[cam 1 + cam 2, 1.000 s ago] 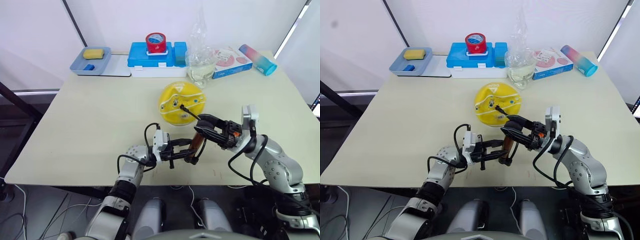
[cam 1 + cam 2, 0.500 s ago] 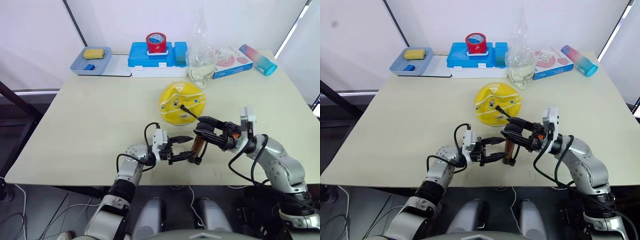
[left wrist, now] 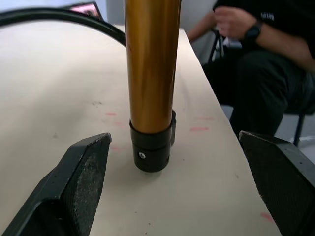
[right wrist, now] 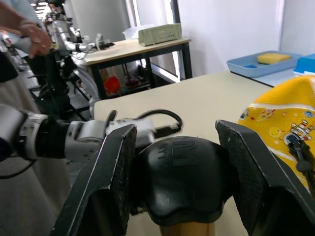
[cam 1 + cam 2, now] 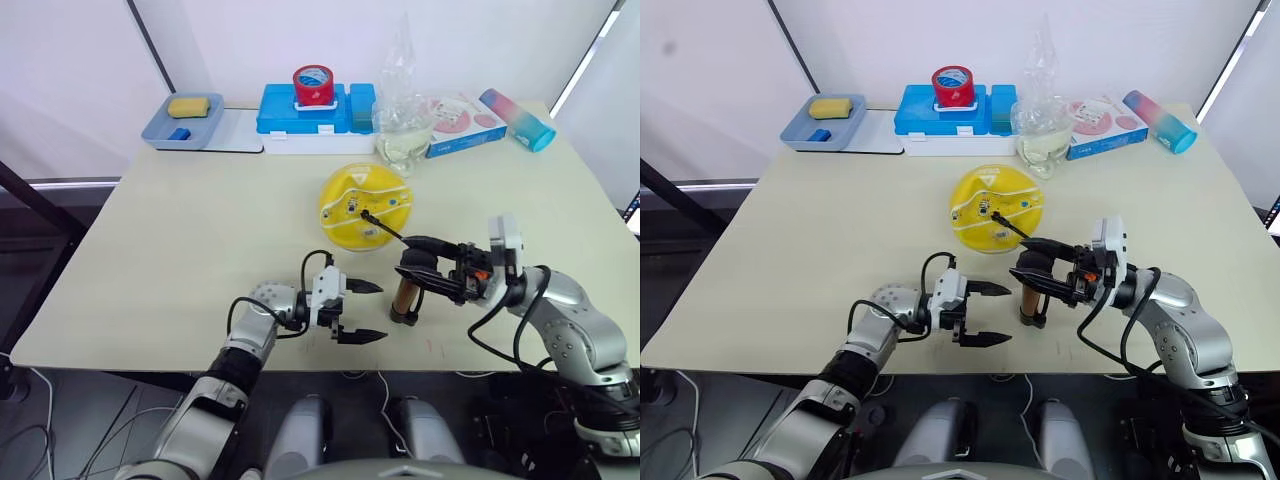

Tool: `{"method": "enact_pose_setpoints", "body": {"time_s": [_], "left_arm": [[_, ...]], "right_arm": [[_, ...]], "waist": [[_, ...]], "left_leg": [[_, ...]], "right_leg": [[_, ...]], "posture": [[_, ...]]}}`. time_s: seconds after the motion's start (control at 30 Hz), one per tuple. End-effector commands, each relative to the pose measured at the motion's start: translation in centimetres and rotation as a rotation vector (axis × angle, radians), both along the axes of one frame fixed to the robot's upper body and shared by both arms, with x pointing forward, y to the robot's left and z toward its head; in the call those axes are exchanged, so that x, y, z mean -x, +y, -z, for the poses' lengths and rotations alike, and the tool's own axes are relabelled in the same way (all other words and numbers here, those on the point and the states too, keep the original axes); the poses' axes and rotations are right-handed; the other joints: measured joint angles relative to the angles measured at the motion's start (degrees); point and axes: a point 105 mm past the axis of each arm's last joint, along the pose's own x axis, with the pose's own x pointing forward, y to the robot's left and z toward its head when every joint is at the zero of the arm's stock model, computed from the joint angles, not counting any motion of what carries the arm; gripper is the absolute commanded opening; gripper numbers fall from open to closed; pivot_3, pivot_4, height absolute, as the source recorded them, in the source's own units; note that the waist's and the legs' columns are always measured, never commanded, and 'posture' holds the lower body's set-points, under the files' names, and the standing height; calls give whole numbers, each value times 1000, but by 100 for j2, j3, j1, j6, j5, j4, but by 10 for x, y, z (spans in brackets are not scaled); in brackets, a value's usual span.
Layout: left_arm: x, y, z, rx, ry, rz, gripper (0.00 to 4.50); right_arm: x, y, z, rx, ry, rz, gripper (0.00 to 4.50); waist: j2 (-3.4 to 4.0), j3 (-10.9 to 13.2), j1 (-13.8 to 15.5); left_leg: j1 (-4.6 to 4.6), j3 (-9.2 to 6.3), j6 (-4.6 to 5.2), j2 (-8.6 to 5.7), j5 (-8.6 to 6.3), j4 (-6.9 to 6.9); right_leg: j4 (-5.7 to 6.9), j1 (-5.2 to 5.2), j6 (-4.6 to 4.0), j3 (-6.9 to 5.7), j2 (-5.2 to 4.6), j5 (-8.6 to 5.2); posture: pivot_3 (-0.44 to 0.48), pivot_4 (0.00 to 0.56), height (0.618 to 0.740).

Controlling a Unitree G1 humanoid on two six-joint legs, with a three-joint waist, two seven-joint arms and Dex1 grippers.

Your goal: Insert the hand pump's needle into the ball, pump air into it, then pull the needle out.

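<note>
Change since earlier frame: left claw [image 5: 360, 311] has let go of the hand pump's lower barrel and moved a little lower; the pump now stands nearer upright.

Left claw: fingers spread wide, holding nothing, just beside the pump's base; seen from the left wrist, the base cap sits between the two fingertips with clear gaps either side.

Right claw [image 5: 412, 261]: fingers closed on the black handle at the top of the pump, one finger on each side of it.

Hand pump [image 5: 404, 297]: gold-bronze barrel, upright, black bottom cap resting on the counter [image 5: 180, 260] near its front edge. Black hose runs up from it to the ball.

Needle [image 5: 364, 214]: black fitting seated at the ball's valve; the tip itself too small to make out.

Ball [image 5: 364, 206]: yellow, saggy, mid-counter, just beyond the pump.

Background, left wrist view: a seated person [image 3: 266, 73] in dark clothing beyond the counter edge.
</note>
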Motion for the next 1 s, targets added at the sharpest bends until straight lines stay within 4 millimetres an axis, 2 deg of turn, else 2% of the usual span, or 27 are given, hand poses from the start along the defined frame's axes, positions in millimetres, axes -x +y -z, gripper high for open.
{"method": "enact_pose_setpoints", "body": {"time_s": [0.03,0.43,0.83,0.87,0.9,1.0], "left_arm": [[-3,-12,4,-40,1,10,4458],[1,-42,15,-113,-16,90,4458],[-1,-60,17,-70,40,56,4458],[-1,-60,17,-70,41,51,3964],[-1,-60,18,-70,42,48,3676],[-1,-60,20,-76,45,43,2208]], "right_arm": [[11,-8,-8,-11,-56,-61,2052],[17,-21,-12,-16,-53,-143,2052],[15,-20,-15,-33,-67,-135,2052],[15,-20,-15,-33,-68,-133,2052],[15,-20,-15,-33,-68,-132,2052],[14,-21,-15,-32,-67,-127,2052]], "waist": [[0,0,4],[-2,1,-1],[-4,2,-1],[-4,2,-2],[-4,2,-3],[-4,2,-2]], "left_leg": [[-1,0,0,0,0,0],[-1,-4,0,-2,0,0],[-4,-8,0,-4,0,0],[-5,-9,0,-4,0,0],[-5,-8,0,-4,0,0],[-4,-10,0,-4,0,0]], "right_leg": [[0,0,0,0,0,0],[0,-1,1,-2,0,1],[0,-1,10,-4,0,6],[0,-1,9,-4,0,6],[0,-1,9,-4,-1,6],[0,-1,8,-4,0,6]], "posture": [[0,150,739],[0,150,739],[0,150,739],[0,150,739],[0,150,739],[0,150,739]]}}
